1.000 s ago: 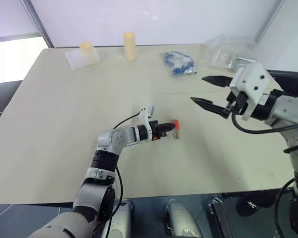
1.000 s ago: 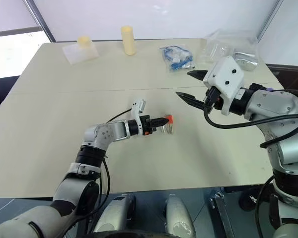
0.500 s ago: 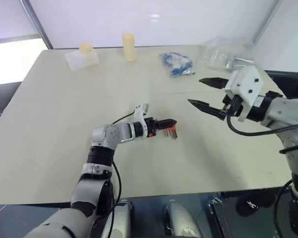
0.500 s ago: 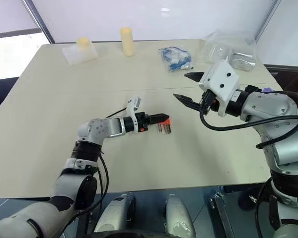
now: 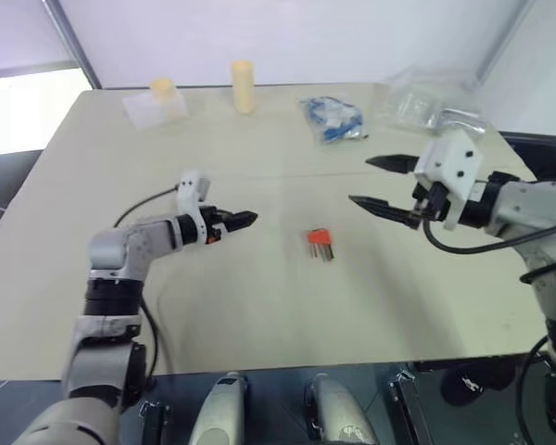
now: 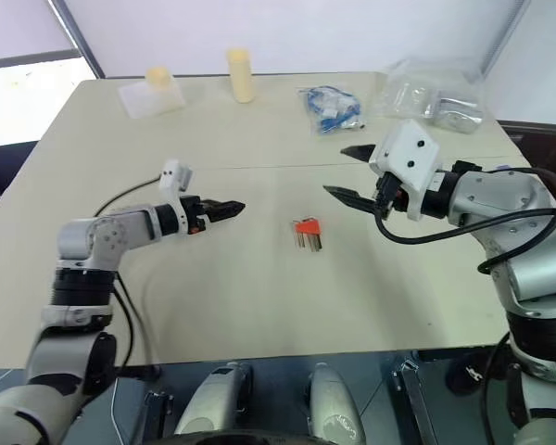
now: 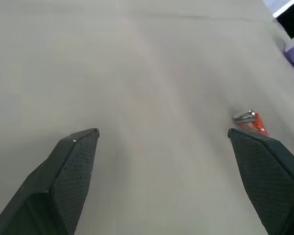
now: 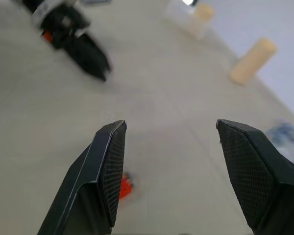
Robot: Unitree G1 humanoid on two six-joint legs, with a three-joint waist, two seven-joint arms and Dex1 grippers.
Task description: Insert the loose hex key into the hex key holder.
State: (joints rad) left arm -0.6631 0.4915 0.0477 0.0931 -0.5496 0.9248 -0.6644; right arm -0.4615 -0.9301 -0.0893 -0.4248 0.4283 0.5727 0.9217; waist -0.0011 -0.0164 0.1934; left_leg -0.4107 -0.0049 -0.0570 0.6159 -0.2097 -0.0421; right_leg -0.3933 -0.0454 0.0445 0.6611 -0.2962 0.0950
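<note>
On the counter [image 5: 120,278], hex key holder [image 5: 319,243] lies released; left claw [image 5: 241,221] withdrawn, spread empty; right claw [image 5: 382,184] parted, empty; insertion apparently complete.

Hex key holder [image 8: 124,187] — in plain view between the two tools

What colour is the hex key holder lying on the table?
The hex key holder is red-orange with grey metal prongs, clearest in the right eye view.
</note>
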